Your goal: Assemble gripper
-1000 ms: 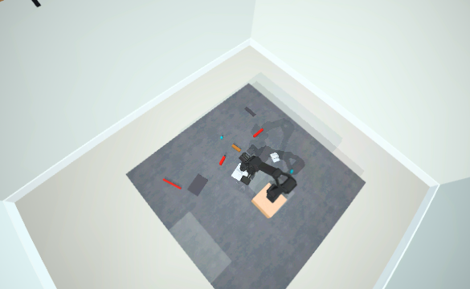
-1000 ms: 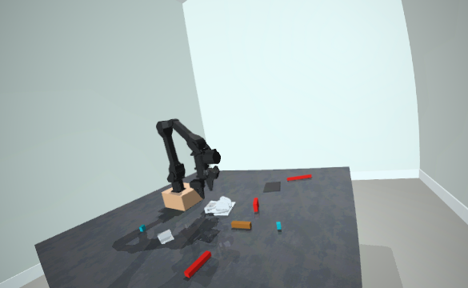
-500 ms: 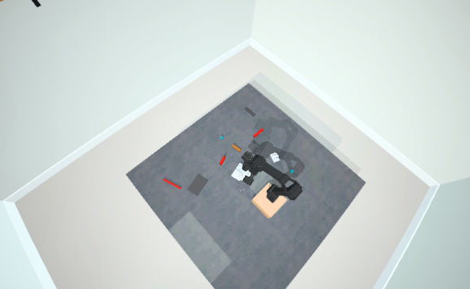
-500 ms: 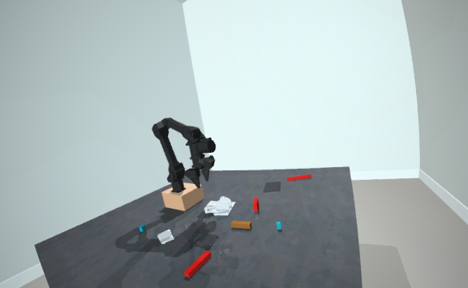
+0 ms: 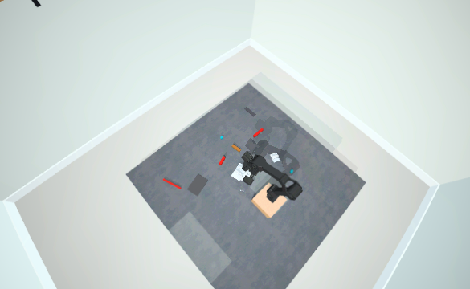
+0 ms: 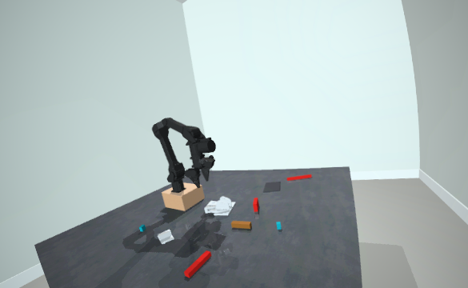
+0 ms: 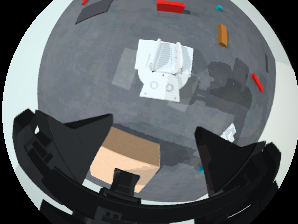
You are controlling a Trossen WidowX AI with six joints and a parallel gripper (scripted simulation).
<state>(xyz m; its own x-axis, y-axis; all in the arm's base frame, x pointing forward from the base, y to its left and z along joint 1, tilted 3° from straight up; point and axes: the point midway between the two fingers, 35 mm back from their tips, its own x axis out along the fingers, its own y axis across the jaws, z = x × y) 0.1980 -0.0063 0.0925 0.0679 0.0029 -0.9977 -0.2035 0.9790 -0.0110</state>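
The white gripper base (image 5: 239, 172) (image 6: 230, 212) (image 7: 143, 50) lies flat on the table. Two white jaws (image 7: 157, 56) (image 7: 178, 56) rest on it side by side, ridged faces between them. A white housing plate (image 7: 159, 93) with two round marks covers their near ends; it looks roughly level in the wrist view, but the gear teeth and pins are hidden and I cannot tell whether it is fully seated. My gripper (image 5: 248, 168) (image 6: 202, 183) (image 7: 154, 124) is wide open and empty, above and to the robot's side of the assembly, touching nothing.
A separate white piece (image 5: 275, 156) (image 6: 165, 236) (image 7: 229, 133) lies aside. An orange block (image 5: 236, 148) (image 6: 241, 225) (image 7: 222, 35), an upright red block (image 6: 256, 205), red bars, small cyan blocks and a dark flat plate (image 5: 198, 185) (image 6: 272, 186) are scattered around. The arm stands on a tan box (image 5: 263, 205) (image 6: 182, 199).
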